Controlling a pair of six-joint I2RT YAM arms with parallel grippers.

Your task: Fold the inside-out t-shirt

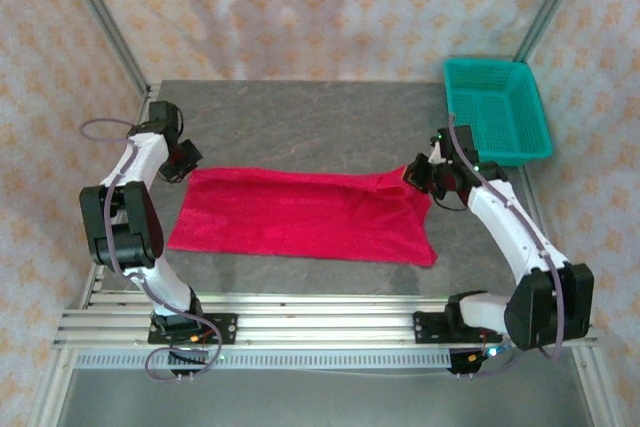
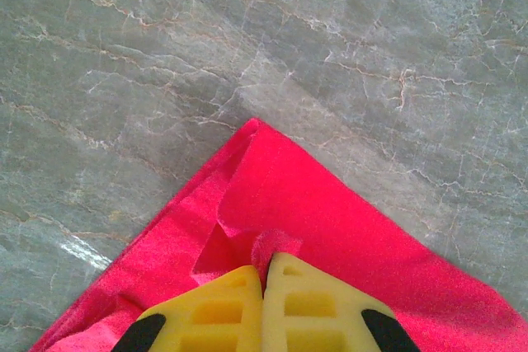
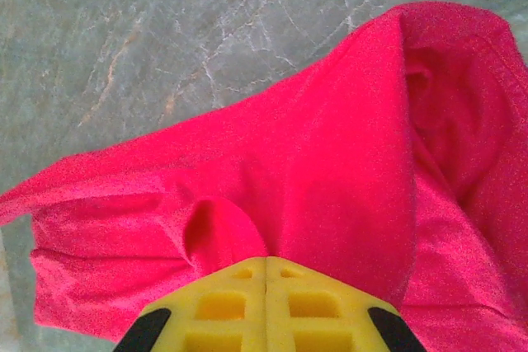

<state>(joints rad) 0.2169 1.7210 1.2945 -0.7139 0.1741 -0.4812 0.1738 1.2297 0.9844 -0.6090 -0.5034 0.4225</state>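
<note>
The bright red t-shirt (image 1: 300,215) lies stretched across the grey table as a long band. My left gripper (image 1: 185,159) pinches its far left corner; in the left wrist view the yellow fingers (image 2: 223,307) are shut with a small fold of the t-shirt (image 2: 330,220) caught between them. My right gripper (image 1: 428,175) holds the far right corner, lifted slightly. Seen from the right wrist, the yellow fingers (image 3: 313,307) press together on a puckered fold of the t-shirt (image 3: 313,162).
A teal plastic basket (image 1: 497,110) stands at the back right corner, just behind the right arm. The marbled grey table (image 1: 320,117) is bare behind the shirt. Metal rails (image 1: 320,322) run along the near edge.
</note>
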